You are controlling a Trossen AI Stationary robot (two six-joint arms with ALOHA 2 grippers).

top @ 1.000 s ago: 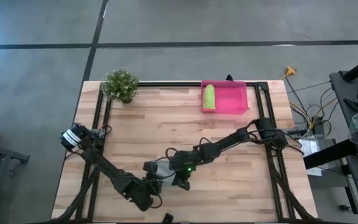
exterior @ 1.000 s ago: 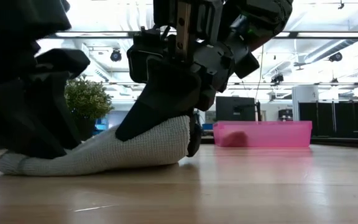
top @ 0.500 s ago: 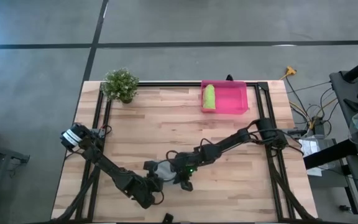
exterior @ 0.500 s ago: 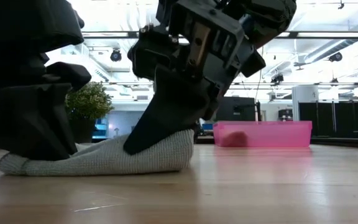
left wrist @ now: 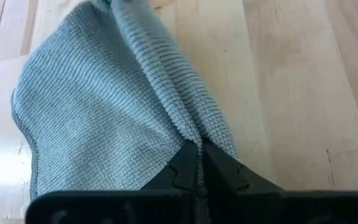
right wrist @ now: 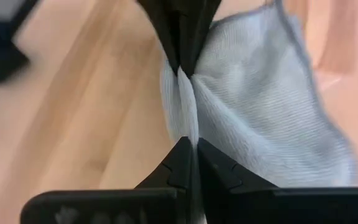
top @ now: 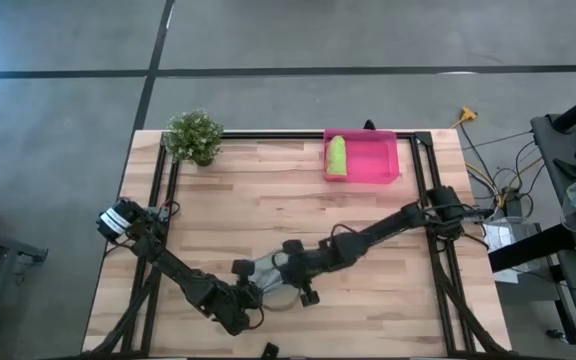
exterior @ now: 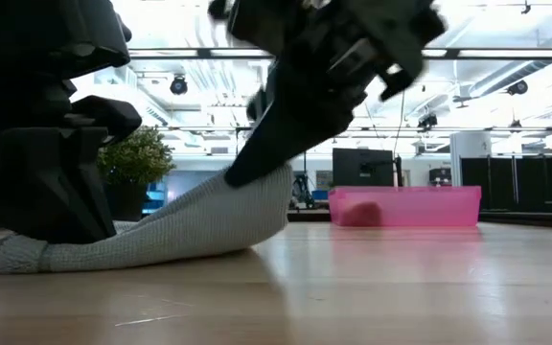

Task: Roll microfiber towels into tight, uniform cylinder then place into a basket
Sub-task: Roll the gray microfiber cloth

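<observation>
Both grippers meet low over the near middle of the table. The right gripper (right wrist: 190,152) has its fingers pinched on a fold of the grey towel (exterior: 175,230), arm stretched long from the right side; the left gripper (left wrist: 199,158) pinches the towel's other end, elbow bent near the front edge. Since a second ago the right end has lifted and the right arm has straightened. The ribbed, soft cloth sags between them. A rolled lime green towel (top: 337,155) lies in the pink basket (top: 378,160) at the far right
</observation>
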